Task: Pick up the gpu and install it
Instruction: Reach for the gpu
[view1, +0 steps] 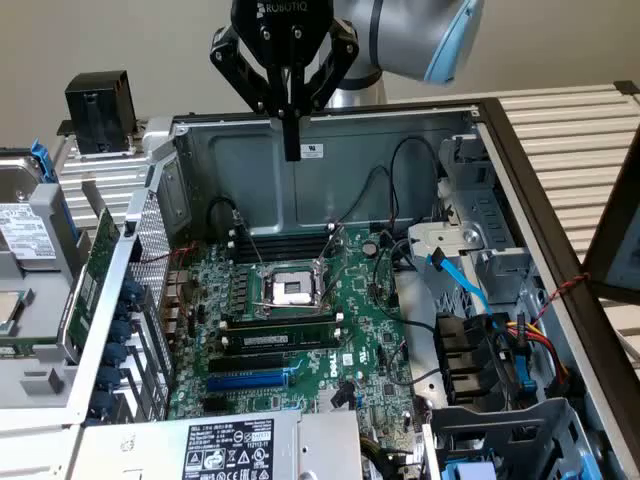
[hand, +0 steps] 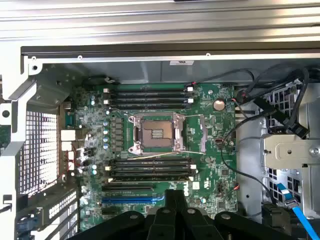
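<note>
The gripper (view1: 291, 148), fingers pressed together and empty, hangs above the board in the case, while the gpu (view1: 93, 285) leans on edge outside it toward the exterior view's left, long side running near to far.

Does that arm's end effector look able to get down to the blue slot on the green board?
Probably yes: the case lies open, the end effector hangs above it, and nothing covers the blue slot.
</note>
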